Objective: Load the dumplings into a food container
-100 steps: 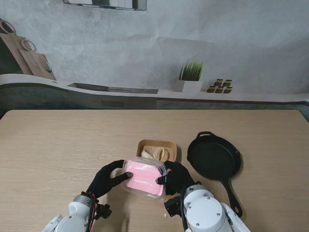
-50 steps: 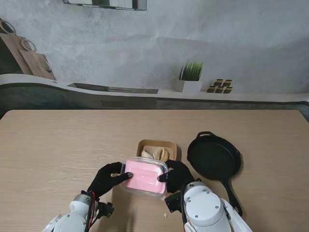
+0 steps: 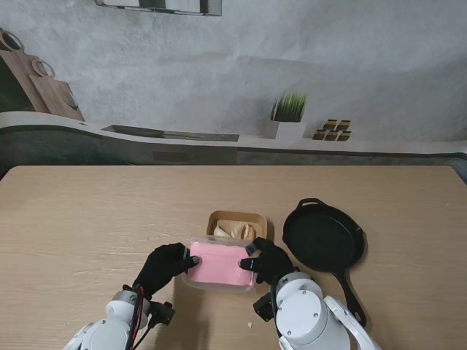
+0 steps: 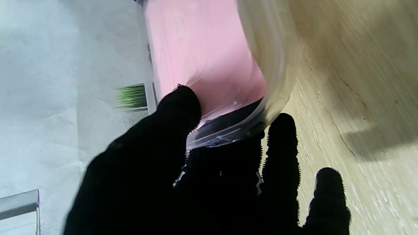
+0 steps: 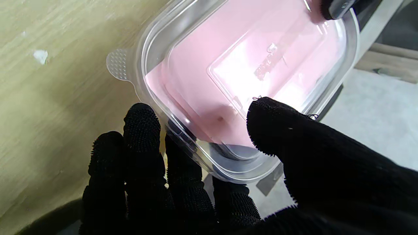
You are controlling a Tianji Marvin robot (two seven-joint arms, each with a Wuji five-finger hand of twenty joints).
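Both hands grip the clear lid (image 3: 217,263) with its pink sheet, one at each short end, its long axis running left to right across the tabletop (image 3: 87,219). The left hand (image 3: 164,266) pinches its end, thumb on top, fingers (image 4: 282,147) beneath. The right hand (image 3: 268,261) does likewise, thumb on the pink face. Just beyond the lid sits the brown food container (image 3: 237,225) holding pale dumplings (image 3: 235,230). A black skillet (image 3: 323,239) lies to the right, handle pointing toward me.
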